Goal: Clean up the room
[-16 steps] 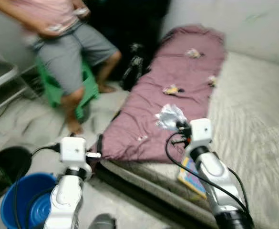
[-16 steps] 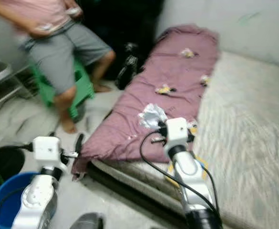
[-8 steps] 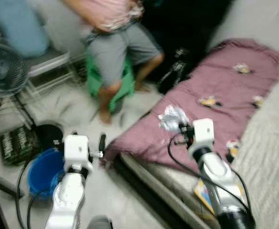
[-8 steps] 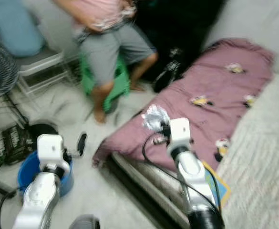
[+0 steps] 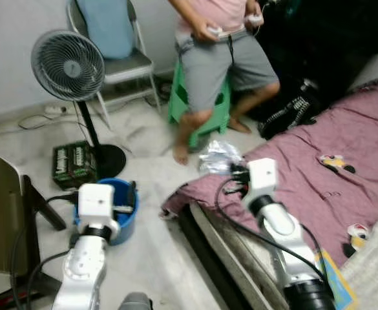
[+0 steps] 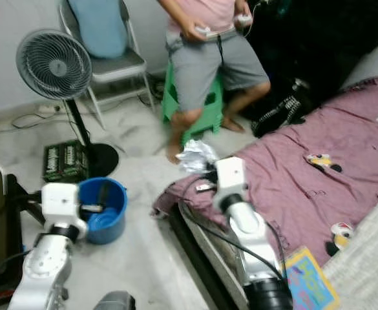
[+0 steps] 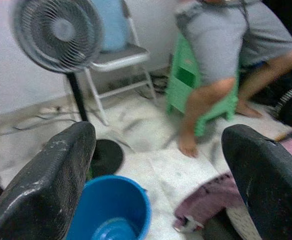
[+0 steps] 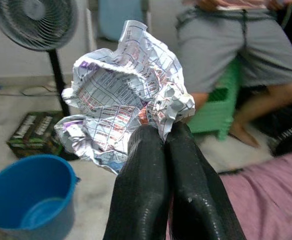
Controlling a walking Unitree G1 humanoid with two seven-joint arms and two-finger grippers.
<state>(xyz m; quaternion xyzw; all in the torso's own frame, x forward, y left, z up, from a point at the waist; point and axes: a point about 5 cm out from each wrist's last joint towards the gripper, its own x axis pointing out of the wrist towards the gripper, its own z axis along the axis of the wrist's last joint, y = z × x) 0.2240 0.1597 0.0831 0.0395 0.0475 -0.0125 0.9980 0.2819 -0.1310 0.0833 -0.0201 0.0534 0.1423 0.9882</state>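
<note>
My left gripper (image 7: 150, 175) is nearest, fingers spread wide w/ nothing between them, held high in the air, short of the blue bucket (image 5: 114, 210). In the left wrist view the bucket (image 7: 111, 210) sits low between the two fingers, so it's roughly lined up already.

My right gripper (image 8: 165, 132) is pinched tight on a crumpled paper ball (image 8: 126, 92), held up in the air over the near corner of the purple blanket (image 5: 331, 187), beside the bed edge. The ball (image 5: 220, 156) is still well apart from the bucket, w/ bare floor between.

Step in hand, I reckon: carry the ball over & drop it in. To do it well: swing the right arm across the bed corner, stop w/ the ball right above the bucket's mouth, lower close to the rim, then let go. Paper's light & springy, so a high release could bounce out. Keep the left arm out of the drop path.

Farther off: fan (image 5: 69, 64), a dark box (image 5: 73, 165) by its base, a chair (image 5: 121, 55), and a person (image 5: 224, 48) on a green stool (image 5: 205, 106). The figures on the blanket are just its print.
</note>
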